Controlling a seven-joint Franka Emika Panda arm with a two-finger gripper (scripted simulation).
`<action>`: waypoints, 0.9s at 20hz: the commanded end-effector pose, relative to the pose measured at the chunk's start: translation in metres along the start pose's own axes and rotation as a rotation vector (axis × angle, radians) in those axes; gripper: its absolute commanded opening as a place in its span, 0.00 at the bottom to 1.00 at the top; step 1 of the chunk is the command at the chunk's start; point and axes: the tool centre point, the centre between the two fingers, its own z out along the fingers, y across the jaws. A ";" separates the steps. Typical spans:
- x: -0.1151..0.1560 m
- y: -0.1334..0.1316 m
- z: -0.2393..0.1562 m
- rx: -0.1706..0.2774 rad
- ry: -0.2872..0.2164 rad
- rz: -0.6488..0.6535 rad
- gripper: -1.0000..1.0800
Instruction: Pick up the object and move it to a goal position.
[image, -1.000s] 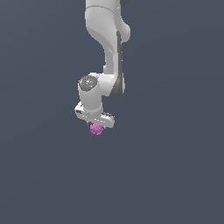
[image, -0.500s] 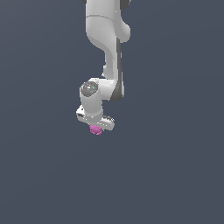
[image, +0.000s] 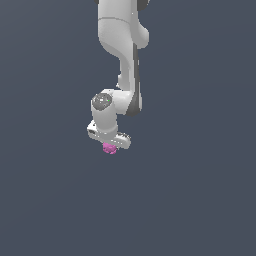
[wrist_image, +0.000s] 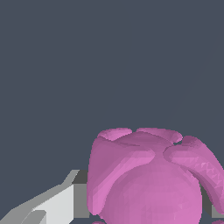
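The object is a small magenta-pink bumpy ball (image: 109, 148). In the exterior view it sits right under my white gripper (image: 110, 146), only its top hidden by the hand. In the wrist view the ball (wrist_image: 148, 179) fills the near part of the picture between my fingers; one grey-white finger (wrist_image: 57, 203) presses at its side and a sliver of the other shows at the opposite edge. The gripper is shut on the ball. The arm hangs down from the exterior view's top.
A plain dark grey-blue surface (image: 200, 190) lies all around in both views. No other object, container or edge shows.
The gripper with the ball has shifted a little lower; the arm has leaned with it. The ball stays held.
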 end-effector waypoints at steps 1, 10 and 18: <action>0.000 0.000 -0.001 0.000 0.000 0.000 0.00; -0.001 0.012 -0.032 0.000 0.000 0.000 0.00; -0.004 0.036 -0.098 0.001 0.000 0.000 0.00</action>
